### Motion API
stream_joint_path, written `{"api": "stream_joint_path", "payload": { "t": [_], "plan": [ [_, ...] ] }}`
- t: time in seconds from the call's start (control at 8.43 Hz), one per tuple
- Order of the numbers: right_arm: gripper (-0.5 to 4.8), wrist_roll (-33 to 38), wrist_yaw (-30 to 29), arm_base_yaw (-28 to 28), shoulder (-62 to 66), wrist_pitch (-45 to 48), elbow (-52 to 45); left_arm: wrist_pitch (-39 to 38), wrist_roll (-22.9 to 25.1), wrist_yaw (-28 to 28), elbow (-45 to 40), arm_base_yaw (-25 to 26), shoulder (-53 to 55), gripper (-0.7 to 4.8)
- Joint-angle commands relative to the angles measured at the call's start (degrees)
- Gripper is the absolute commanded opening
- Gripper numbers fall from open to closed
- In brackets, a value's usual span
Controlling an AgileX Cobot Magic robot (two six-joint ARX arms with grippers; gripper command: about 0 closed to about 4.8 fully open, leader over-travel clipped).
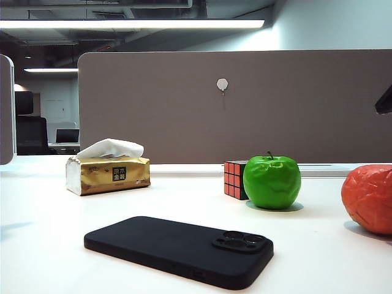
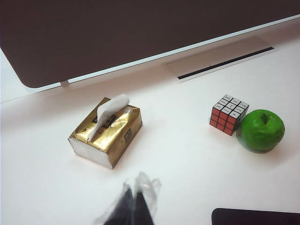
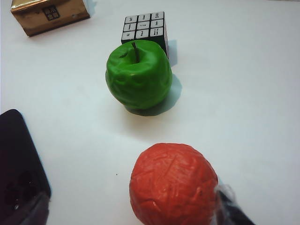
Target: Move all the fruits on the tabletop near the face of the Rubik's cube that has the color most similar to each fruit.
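A: What lies nearest?

B: A flat matte black phone (image 1: pixel 184 248), camera end to the right, on the plain white surface (image 1: pixel 49 226). Past it stands a glossy bright-green apple (image 1: pixel 272 181) with a dark stem, touching or just beside a small black-lined Rubik's cube (image 1: pixel 233 179) on its left; the cube's red face points left and near.

A: And the other fruit?

B: An orange-red round fruit with wrinkled, bumpy skin (image 1: pixel 369 197) sits at the right edge, nearer than the apple. Far left rests a gold foil tissue box (image 1: pixel 109 173).

A: The hands?

B: The right hand (image 3: pixel 133 208) hangs above the wrinkled fruit, fingers spread wide either side, holding nothing. The left hand (image 2: pixel 133 201) hovers high above the table, tips together, gripping nothing.
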Motion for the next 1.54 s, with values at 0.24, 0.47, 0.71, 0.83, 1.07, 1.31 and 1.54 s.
{"api": "stream_joint_path", "payload": {
  "t": [0.24, 0.47, 0.71, 0.83, 1.07, 1.31, 1.54],
  "plan": [
    [4.79, 5.2, 7.8, 9.7, 0.0, 4.2, -4.0, 0.8, 0.0, -0.2, 0.0, 0.0, 0.0, -0.05],
    [4.79, 5.1, 21.4, 16.4, 0.1, 8.3, -8.3, 0.8, 0.0, 0.0, 0.0, 0.0, 0.0, -0.05],
    [4.79, 4.6, 25.5, 16.3, 0.1, 12.3, -11.1, 0.8, 0.0, 0.0, 0.0, 0.0, 0.0, -0.05],
    [4.79, 4.6, 25.5, 16.3, 0.1, 15.5, -12.9, 0.8, 0.0, 0.0, 0.0, 0.0, 0.0, -0.05],
    [4.79, 1.6, 26.3, 16.3, 0.8, 17.9, -14.1, 0.8, 0.0, 0.8, 0.0, 0.0, 0.0, -0.05],
    [4.79, 1.6, 27.5, 16.3, 2.4, 27.0, -16.4, 0.8, 0.0, 1.1, 0.0, 0.0, 0.0, -0.05],
    [4.79, 1.6, 27.5, 16.3, 4.0, 27.1, -16.4, 0.8, 0.0, 1.1, 0.0, 0.0, 0.0, -0.05]
  ]
}}
